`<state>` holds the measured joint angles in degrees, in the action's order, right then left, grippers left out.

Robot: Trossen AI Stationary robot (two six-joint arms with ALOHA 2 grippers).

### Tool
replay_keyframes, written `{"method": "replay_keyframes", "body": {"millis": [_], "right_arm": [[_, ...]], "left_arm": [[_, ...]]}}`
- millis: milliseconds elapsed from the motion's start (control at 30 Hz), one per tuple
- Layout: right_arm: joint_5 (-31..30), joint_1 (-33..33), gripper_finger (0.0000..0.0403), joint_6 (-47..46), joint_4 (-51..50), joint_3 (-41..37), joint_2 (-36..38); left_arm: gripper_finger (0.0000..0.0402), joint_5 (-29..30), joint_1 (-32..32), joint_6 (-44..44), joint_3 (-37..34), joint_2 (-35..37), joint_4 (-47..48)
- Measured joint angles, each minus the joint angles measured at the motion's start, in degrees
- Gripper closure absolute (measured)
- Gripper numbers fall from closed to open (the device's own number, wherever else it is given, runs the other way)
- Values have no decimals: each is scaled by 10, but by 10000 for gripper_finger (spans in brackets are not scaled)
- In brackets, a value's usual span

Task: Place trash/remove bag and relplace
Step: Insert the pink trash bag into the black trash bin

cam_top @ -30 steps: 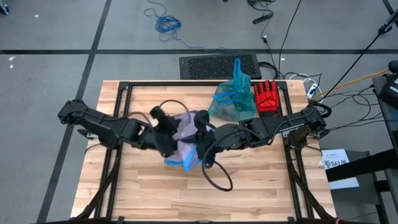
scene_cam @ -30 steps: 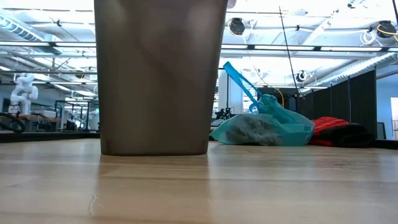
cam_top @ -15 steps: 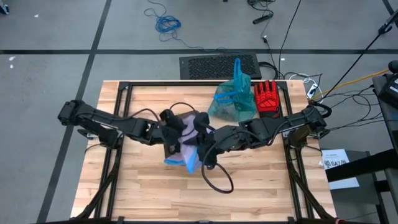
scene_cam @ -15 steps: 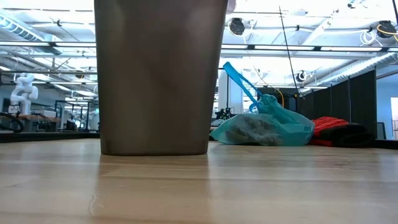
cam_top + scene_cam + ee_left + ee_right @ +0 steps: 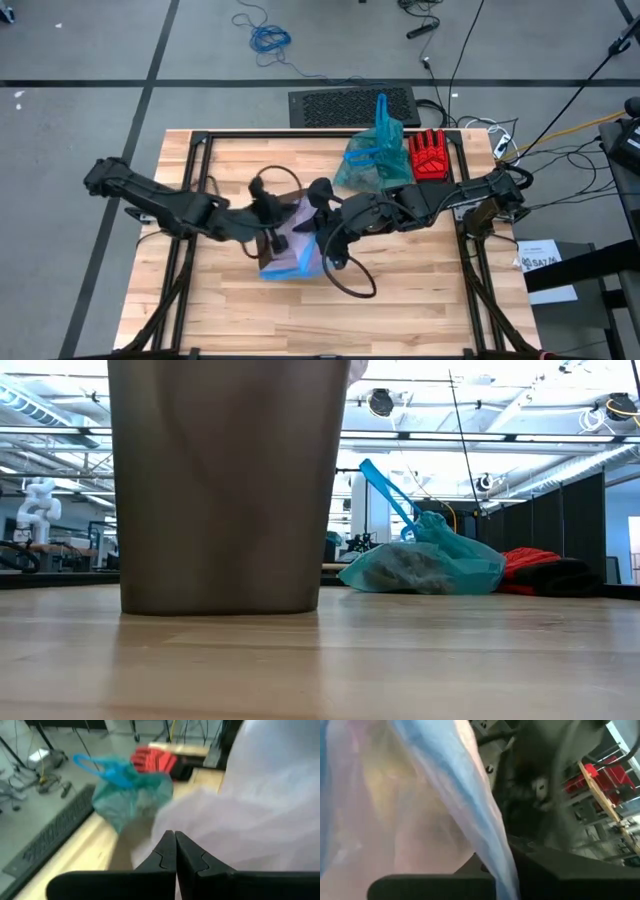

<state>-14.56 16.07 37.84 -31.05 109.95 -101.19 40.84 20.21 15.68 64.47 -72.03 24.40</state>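
A pale pink translucent bag with a blue edge (image 5: 288, 245) drapes over the brown bin (image 5: 225, 485), which stands upright on the table. My left gripper (image 5: 266, 214) is at the bag's left side, shut (image 5: 175, 851). My right gripper (image 5: 320, 194) is at the bag's far right side, and pink film (image 5: 395, 805) covers its fingers. The teal-green bag (image 5: 374, 160) (image 5: 425, 565) (image 5: 127, 790), with brown wads showing through it, rests on the table's far part, one loop handle sticking up. No gripper touches it. My left gripper has its shut fingertips (image 5: 167, 851) against the pink bag's film (image 5: 220, 827) at the bag's left side, coming level from the table's left. Nothing seems pinched between them. The bag stays draped on the bin. My right gripper holds the pink bag at its blue edge (image 5: 492, 832), coming from the table's right. The film hangs over the fingers and hides the place of contact.
A red glove (image 5: 430, 155) (image 5: 540, 573) lies beside the teal-green bag near the far right corner. A black cable loop (image 5: 345, 280) hangs under the right arm. A dark mat (image 5: 352, 105) lies beyond the far edge. Bare wood shows on the near half (image 5: 300, 320).
My left gripper first reached right into the pink bag, then drew back toward the table's left. The bin with the pink bag slid toward the table's left and a little nearer. My right gripper barely moved. The teal-green bag stayed still.
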Motion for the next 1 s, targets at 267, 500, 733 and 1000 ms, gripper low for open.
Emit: {"method": "replay_keyframes", "body": {"millis": [267,500,733,1000], "right_arm": [[92,-16,403,4,13,0,0],[151,-57,403,11,52,0,-26],[181,-91,403,14,112,0,-82],[221,-126,403,-18,123,0,-122]], "left_arm": [[401,52,42,-3,4,76,32],[401,153,76,116,2,106,173],[401,158,76,302,-58,103,297],[401,181,84,408,-105,104,328]]}}
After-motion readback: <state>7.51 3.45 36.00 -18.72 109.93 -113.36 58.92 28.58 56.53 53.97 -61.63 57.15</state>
